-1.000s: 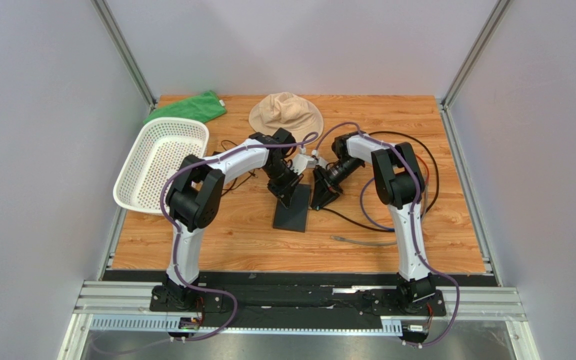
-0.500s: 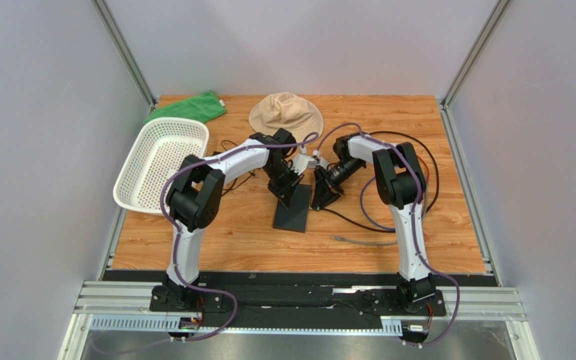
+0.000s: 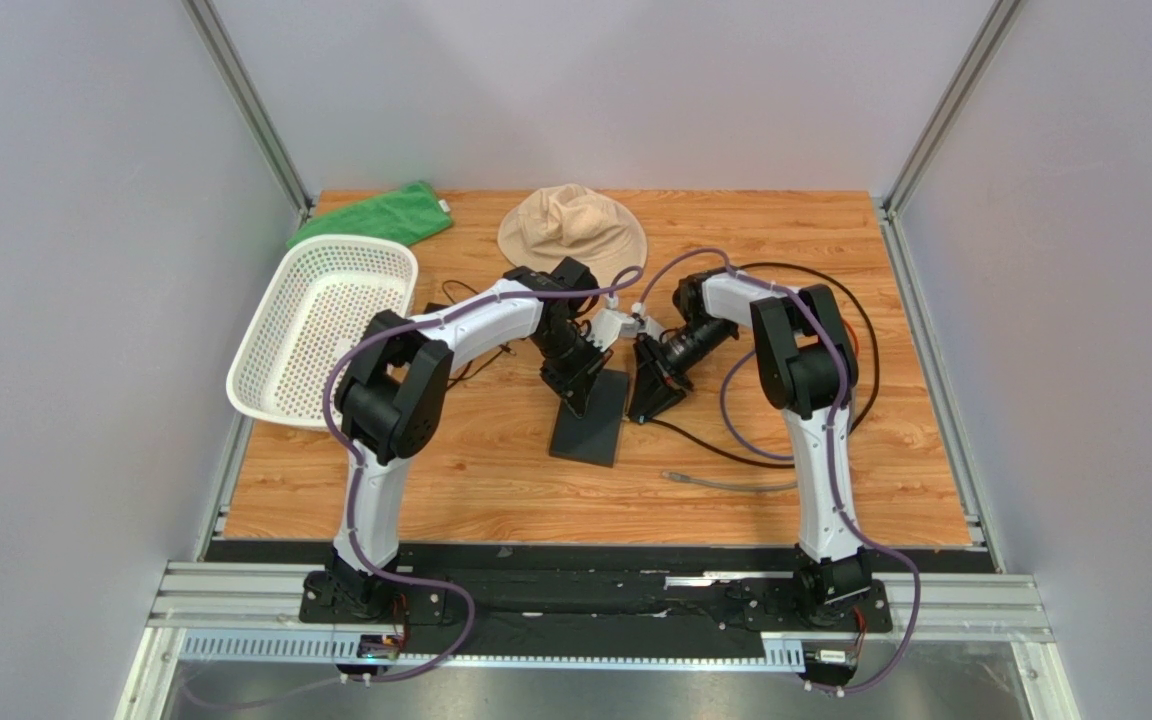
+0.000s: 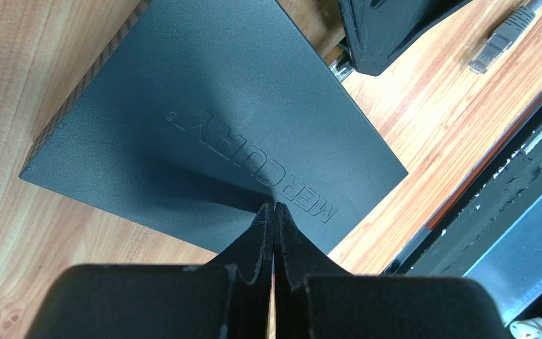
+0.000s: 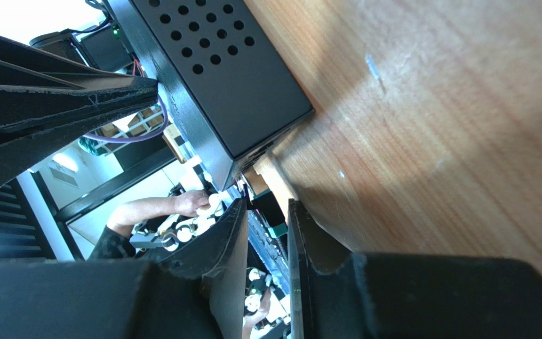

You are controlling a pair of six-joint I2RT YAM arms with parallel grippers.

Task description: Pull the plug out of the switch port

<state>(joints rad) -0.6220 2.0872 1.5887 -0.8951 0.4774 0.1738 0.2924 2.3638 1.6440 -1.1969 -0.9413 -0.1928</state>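
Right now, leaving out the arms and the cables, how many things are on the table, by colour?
Green: 1, the cloth
Tan: 1, the hat
White: 1, the basket
Black: 1, the switch
Total: 4 in plain view

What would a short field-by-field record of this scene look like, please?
switch: flat on the table, logo side up
left gripper: shut, tips on the switch's top
right gripper: at the switch's right side, fingers slightly apart; whether they hold anything is unclear
loose grey cable: on the table, right of the switch
others: white basket, green cloth, tan hat
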